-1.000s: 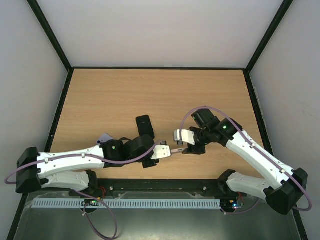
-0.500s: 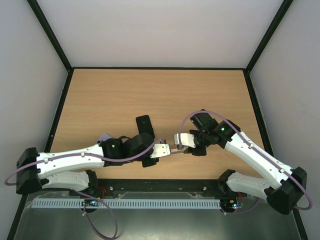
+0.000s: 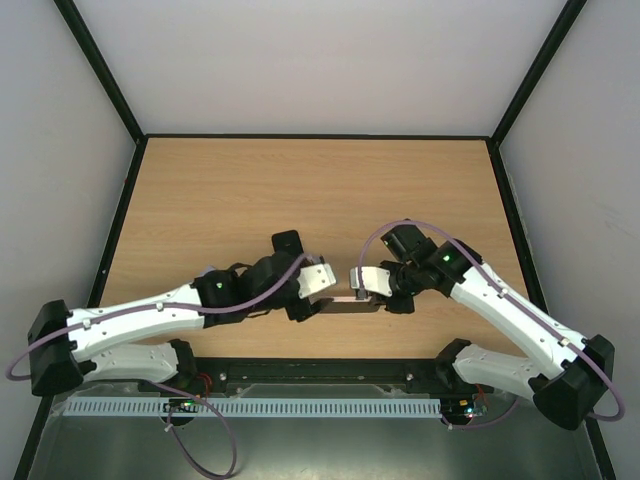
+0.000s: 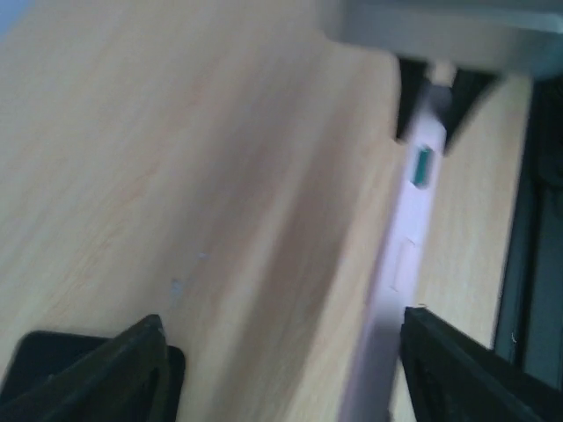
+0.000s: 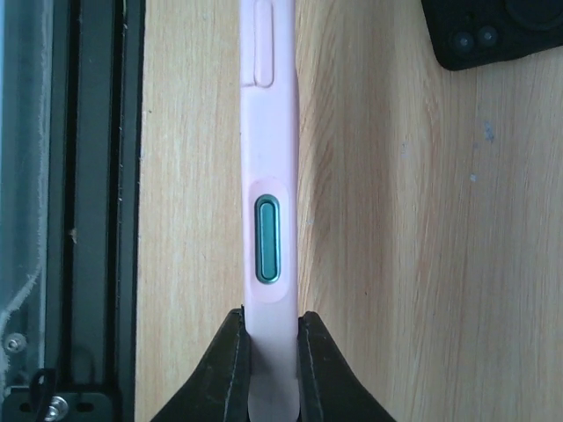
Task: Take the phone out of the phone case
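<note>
Right wrist view: pink phone case (image 5: 268, 176) is held in the air, one long edge up, with a teal button (image 5: 266, 239) and a pale side key facing the lens. Its near end is pinched by the right gripper (image 5: 268, 347), fingers pressed against both faces. Black phone (image 5: 493, 31) lies flat on the table (image 5: 396, 264), lenses up, ahead of that gripper and off to one side, apart from the case. Blurred left wrist view: left gripper (image 4: 281, 321) spread wide, the case's other end just inside one finger (image 4: 457, 369); contact cannot be told

The pale pink phone case (image 5: 268, 132) is held in the air, one long edge up, above the front of the surface (image 3: 300, 190), with a teal button (image 5: 266, 239) in its side. A black phone (image 5: 493, 31) lies flat nearby, lenses up.
</note>
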### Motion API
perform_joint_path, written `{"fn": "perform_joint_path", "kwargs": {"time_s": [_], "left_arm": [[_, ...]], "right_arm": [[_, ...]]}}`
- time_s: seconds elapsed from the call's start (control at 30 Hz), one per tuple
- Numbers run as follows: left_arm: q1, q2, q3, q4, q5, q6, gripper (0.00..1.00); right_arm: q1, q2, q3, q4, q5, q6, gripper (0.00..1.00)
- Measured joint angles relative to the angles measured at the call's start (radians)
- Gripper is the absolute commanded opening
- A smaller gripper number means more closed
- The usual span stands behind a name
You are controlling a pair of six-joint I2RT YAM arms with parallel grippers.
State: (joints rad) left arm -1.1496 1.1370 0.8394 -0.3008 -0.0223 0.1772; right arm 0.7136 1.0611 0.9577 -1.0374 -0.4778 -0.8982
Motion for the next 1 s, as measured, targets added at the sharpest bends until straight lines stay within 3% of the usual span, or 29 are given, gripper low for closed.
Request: {"fn": "perform_joint_path", "kwargs": {"time_s": [0.1,0.27,0.47,0.67,0.83,1.0], "left_arm": [[0.025,-0.049,-0.006,0.091,-0.080,-0.082,0.88],[0.155,-0.182,-0.064,0.315,-0.148,-0.257,0.87],[0.321,-0.276,-0.267,0.634,-0.117,-0.513,0.84],[0.384,-0.193,-0.373,0.871,0.011,-0.727,0.81],[0.386,-0.063,-0.381,1.092,0.136,-0.840,0.75],[0.376,0.054,-0.381,1.281,0.232,-0.906,0.67]], "right_arm": [[-0.048,0.005,0.019,-0.025,-0.045,0.022,0.02],[-0.209,0.061,0.112,-0.058,-0.157,0.043,0.02],[-0.403,0.126,0.162,-0.047,-0.362,0.136,0.02],[-0.552,0.127,0.139,0.033,-0.606,0.278,0.02],[-0.569,0.126,0.060,0.105,-0.787,0.389,0.02],[-0.570,0.092,-0.008,0.182,-0.874,0.493,0.02]]}}
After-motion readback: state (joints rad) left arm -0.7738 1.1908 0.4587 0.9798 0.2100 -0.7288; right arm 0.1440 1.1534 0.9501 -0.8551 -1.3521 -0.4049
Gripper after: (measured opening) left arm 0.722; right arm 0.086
